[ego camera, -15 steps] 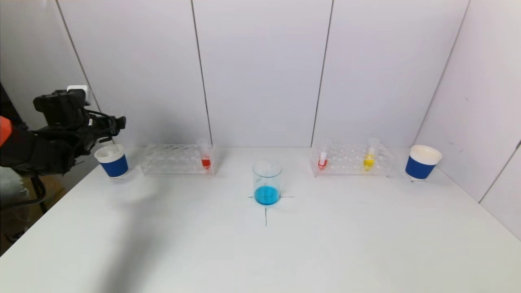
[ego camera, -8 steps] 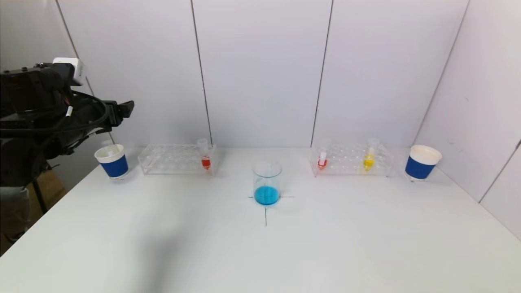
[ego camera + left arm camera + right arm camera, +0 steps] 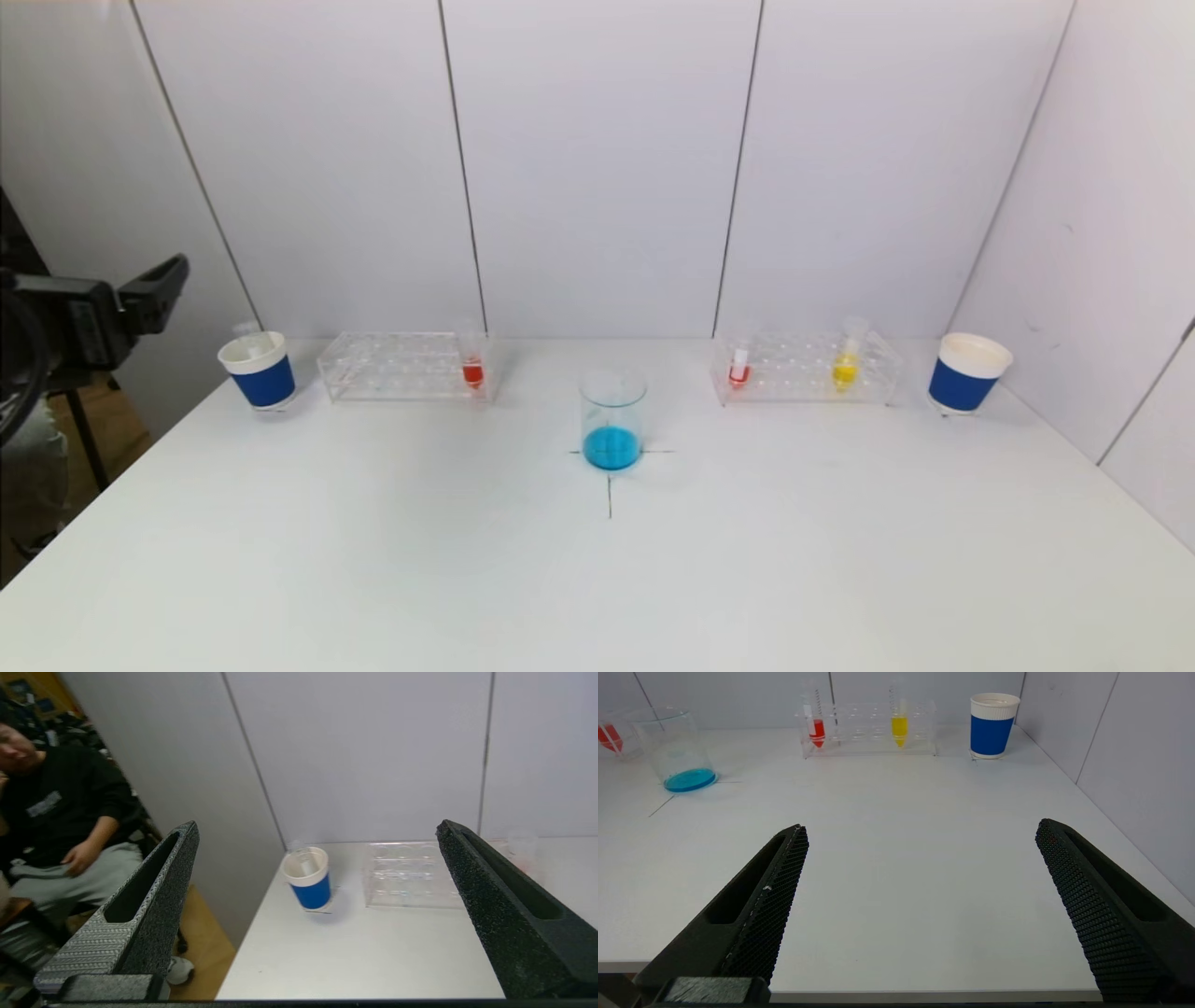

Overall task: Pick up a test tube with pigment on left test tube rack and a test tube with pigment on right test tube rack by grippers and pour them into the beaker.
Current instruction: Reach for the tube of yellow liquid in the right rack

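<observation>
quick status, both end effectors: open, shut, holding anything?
Left end effector: open, empty, above the table's left part.
Right end effector: open, empty, over the table's near edge.

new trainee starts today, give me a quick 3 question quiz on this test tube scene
1. True or false: the left rack holds one tube of red pigment.
2. Which colours stand in the right rack? A) blue and green B) red and yellow C) only yellow
3. Fill in: the beaker holds ____ liquid.

Key
1. True. That tube is at the rack's end nearest the beaker.
2. B: a red tube and a yellow tube.
3. Blue. The left gripper and right gripper are both open and hold nothing.
</observation>
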You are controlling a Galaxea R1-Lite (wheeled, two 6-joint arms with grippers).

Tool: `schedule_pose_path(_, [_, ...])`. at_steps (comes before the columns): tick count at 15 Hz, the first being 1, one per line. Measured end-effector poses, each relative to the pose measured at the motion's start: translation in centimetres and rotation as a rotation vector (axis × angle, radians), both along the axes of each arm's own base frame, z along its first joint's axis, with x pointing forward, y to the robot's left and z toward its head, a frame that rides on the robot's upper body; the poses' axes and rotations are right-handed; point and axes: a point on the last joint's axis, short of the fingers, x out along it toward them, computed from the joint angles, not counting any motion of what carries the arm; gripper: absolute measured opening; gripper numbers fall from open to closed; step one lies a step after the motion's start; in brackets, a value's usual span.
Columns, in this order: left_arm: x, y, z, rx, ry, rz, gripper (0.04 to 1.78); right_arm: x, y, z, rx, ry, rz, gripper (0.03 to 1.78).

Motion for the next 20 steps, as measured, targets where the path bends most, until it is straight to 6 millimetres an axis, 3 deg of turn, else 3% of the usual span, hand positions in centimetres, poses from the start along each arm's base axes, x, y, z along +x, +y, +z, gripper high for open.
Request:
schedule_pose_path(4, [-6.0,0.8,0.1,0.027,-0.058,0.179,1.77,0.0,0.0,0.0,0.0,0.0,0.0,1.77])
schedule_pose_path(9, [-11.1,1.8,-3.2,0.011,-0.039,0.343,1.77,0.0,0.0,0.0,0.0,0.0,0.001,1.77])
schedule_pose_path(14, [-13.5,1.6,-8.0,-0.055,-0.037,0.203,1.77,0.0,0.0,0.0,0.0,0.0,0.0,1.77])
schedule_pose_path(20, [-16.0,1.3,-13.4,-0.072,0.096,0.039,1.77,0.0,0.0,0.0,0.0,0.0,0.0,1.77])
